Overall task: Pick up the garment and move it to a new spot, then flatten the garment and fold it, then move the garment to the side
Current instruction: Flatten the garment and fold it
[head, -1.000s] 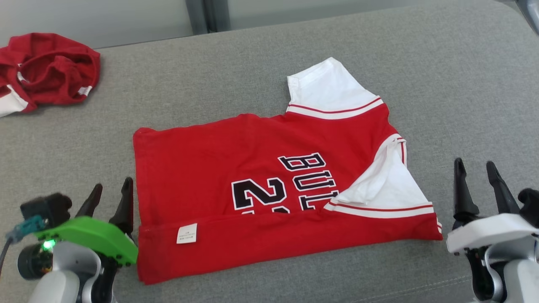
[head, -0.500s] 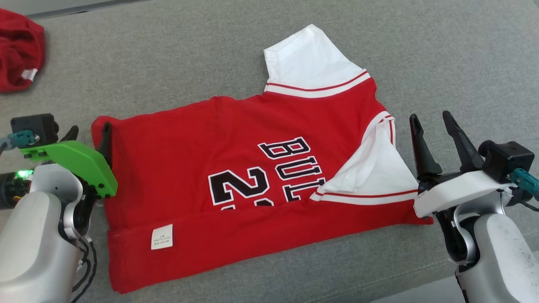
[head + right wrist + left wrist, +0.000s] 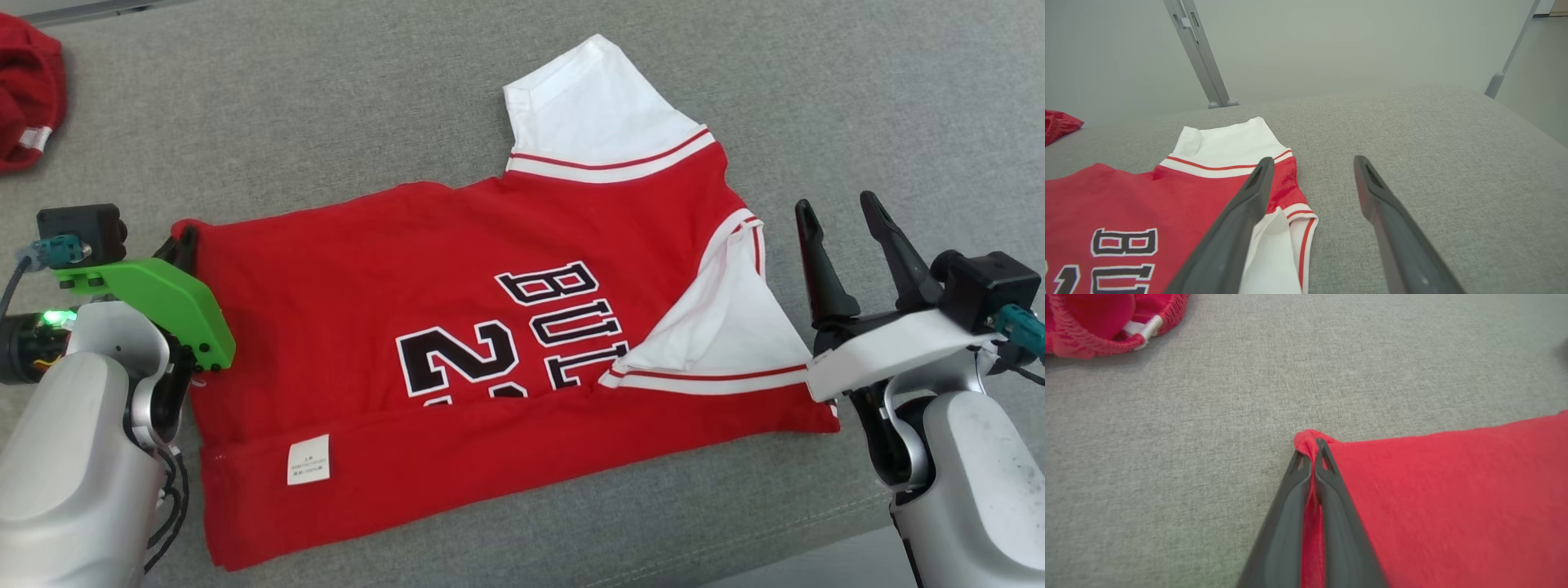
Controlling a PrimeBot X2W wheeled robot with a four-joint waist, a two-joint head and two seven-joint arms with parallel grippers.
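Since the earlier frame, the left pincer (image 3: 1314, 446) had closed onto the far left corner of the red jersey (image 3: 457, 278), which lay part-folded on the grey surface (image 3: 326, 106). The right pincer (image 3: 842, 214) stood apart just beside the jersey's folded sleeve (image 3: 718, 343). A lift for the next fold seemed due.

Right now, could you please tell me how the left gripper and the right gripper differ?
The left gripper has its jaws shut; the right gripper has its jaws open. The left gripper pinches a corner of the red jersey; the right gripper holds nothing, poised beside the jersey's folded white sleeve. The left gripper carries a green mount, the right gripper a white mount. Both have long dark fingers.
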